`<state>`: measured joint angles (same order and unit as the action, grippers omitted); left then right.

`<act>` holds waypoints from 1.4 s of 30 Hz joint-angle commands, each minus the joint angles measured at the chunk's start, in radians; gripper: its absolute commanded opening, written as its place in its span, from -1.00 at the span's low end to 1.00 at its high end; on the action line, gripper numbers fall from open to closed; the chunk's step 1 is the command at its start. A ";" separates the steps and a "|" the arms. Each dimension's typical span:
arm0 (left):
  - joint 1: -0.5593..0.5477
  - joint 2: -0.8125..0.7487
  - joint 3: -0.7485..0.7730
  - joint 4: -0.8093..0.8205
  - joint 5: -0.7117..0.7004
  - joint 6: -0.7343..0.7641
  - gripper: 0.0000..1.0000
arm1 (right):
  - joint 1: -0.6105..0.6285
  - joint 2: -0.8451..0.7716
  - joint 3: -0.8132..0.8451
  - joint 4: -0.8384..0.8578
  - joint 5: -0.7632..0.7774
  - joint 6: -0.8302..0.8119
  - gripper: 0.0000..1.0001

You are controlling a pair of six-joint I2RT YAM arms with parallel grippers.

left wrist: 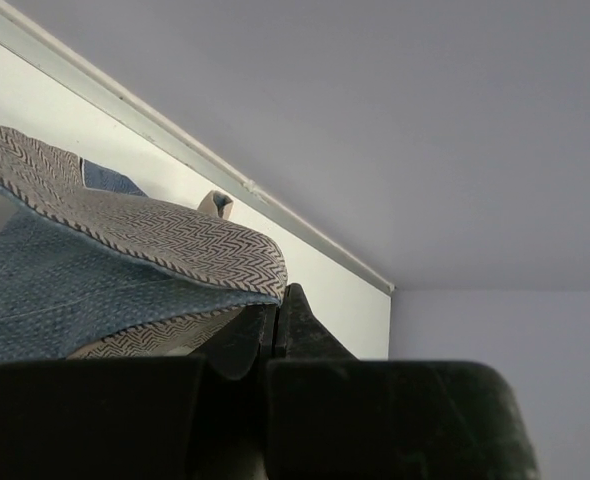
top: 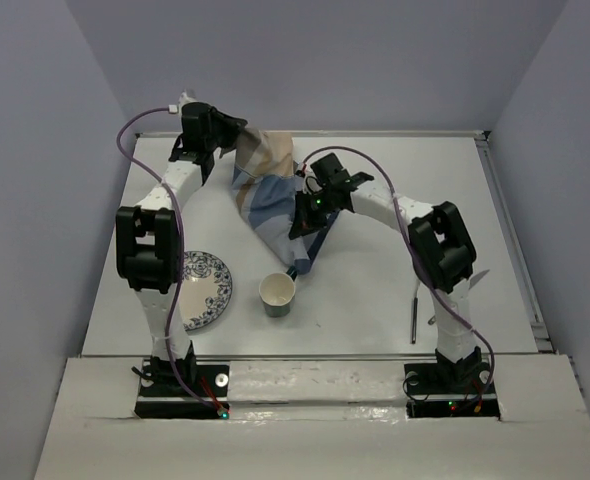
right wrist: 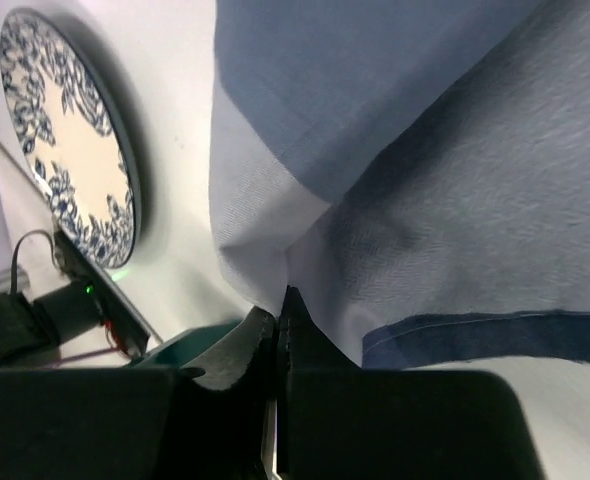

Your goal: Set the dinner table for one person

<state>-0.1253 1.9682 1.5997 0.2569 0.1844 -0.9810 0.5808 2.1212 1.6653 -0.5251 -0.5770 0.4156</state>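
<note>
- The left gripper [top: 227, 132] is up high at the far side of the big, flat, white-grey dinner table [top: 375, 290]. Its two fingers are squeezed tight on one corner of the soft blue-and-beige striped cloth mat [top: 265, 185].
- In the left wrist view, the mat's zigzag-weave edge [left wrist: 125, 235] goes right into the closed tips of the left gripper [left wrist: 278, 300].
- The right gripper [top: 301, 222] is over the middle of the table. Its fingers are pressed together too, and they pinch a fold lower down on the mat [right wrist: 425, 150].
- I think the two arms hold the mat at two spots so they can pull it flat and lay it down as the place to eat.
- Right now the mat hangs bunched and slanted between the two grippers. It is not spread out yet.
- The table is under both sets of fingers, and no finger touches it. The low tip of the mat comes down close to the table, but I cannot tell if it touches.
- The round white plate with blue leaves [top: 205, 290] and the small pale cup [top: 277, 294] sit on the near side of the table, close to the mat's low tip. I think they wait there to go on the mat.
- A thin dark piece of cutlery [top: 415, 310] lies by the right arm. I cannot tell what kind it is.
</note>
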 commanded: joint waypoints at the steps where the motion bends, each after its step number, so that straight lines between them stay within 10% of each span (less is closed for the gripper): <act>1: 0.023 -0.034 0.038 0.081 0.050 -0.027 -1.00 | -0.100 -0.059 0.166 -0.016 0.149 -0.003 -1.00; 10: 0.004 0.081 0.527 0.031 0.133 -0.050 -1.00 | -0.377 0.033 0.959 -0.228 0.168 -0.122 -1.00; 14: 0.015 0.106 0.573 0.068 0.168 -0.053 -1.00 | -0.337 -0.082 0.855 -0.197 0.094 -0.236 -1.00; 18: 0.058 0.060 0.369 0.153 0.138 -0.053 -0.97 | -0.124 -0.312 0.375 -0.191 0.259 -0.548 -1.00; 20: 0.113 0.054 0.219 0.172 0.142 -0.067 -0.35 | -0.030 -0.348 0.234 -0.181 0.344 -0.563 -1.00; 21: 0.134 0.046 0.171 0.173 0.142 -0.064 0.58 | -0.010 -0.360 0.168 -0.168 0.367 -0.540 -1.00; 22: 0.165 0.035 0.114 0.176 0.142 -0.068 0.96 | 0.008 -0.381 0.033 -0.152 0.415 -0.531 -1.00; 24: 0.223 -0.012 -0.053 0.209 0.161 -0.079 0.98 | 0.072 -0.392 -0.082 -0.112 0.503 -0.523 -1.00; 32: 0.170 -0.276 -0.264 0.063 0.011 0.227 0.98 | 0.106 -0.435 -0.254 -0.112 0.746 -0.430 0.74; 39: -0.149 -0.165 -0.040 -0.333 -0.163 0.621 0.76 | 0.061 -0.533 -0.321 -0.096 0.605 -0.253 0.52; 42: -0.241 0.026 0.234 -0.490 -0.279 0.709 0.34 | -0.024 -0.560 -0.360 -0.069 0.585 -0.181 -0.43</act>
<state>-0.2867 1.7950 1.5833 0.0425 0.0795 -0.5335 0.6548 1.5990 1.3533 -0.6537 0.0475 0.0925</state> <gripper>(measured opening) 0.766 0.545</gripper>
